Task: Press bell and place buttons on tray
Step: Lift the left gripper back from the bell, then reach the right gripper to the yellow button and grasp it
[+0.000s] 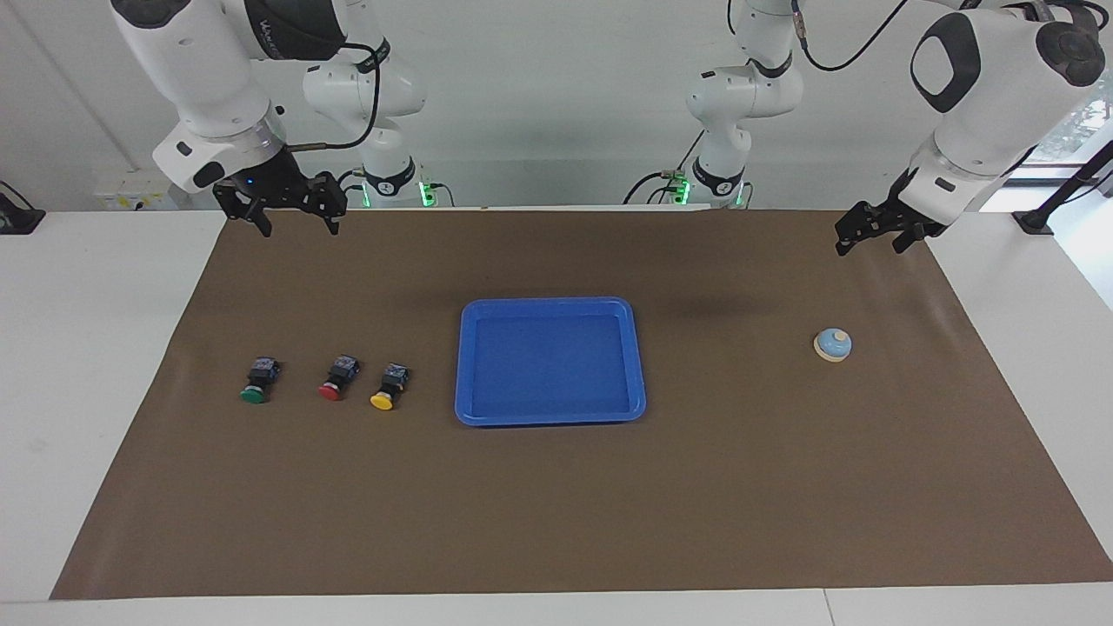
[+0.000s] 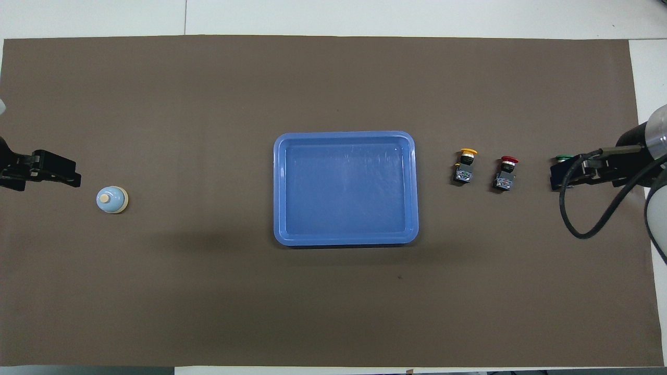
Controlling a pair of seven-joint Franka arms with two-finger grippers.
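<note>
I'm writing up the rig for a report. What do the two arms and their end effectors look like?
Both arms have glossy white, rounded shells with dark grey joint caps. Each end effector is black with two fingers: the left end effector and the right end effector. Black cables loop along both arms, and green lights glow at both bases.

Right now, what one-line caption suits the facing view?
Empty blue tray mid-table, three buttons toward the right arm's end, bell toward the left arm's; both tools raised.

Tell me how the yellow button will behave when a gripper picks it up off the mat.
The yellow button lies on its side on the brown mat, so a nudge on its round cap may roll or swivel it. Its blocky black body should give flat, stiff sides to pinch. It looks small and probably light.
</note>
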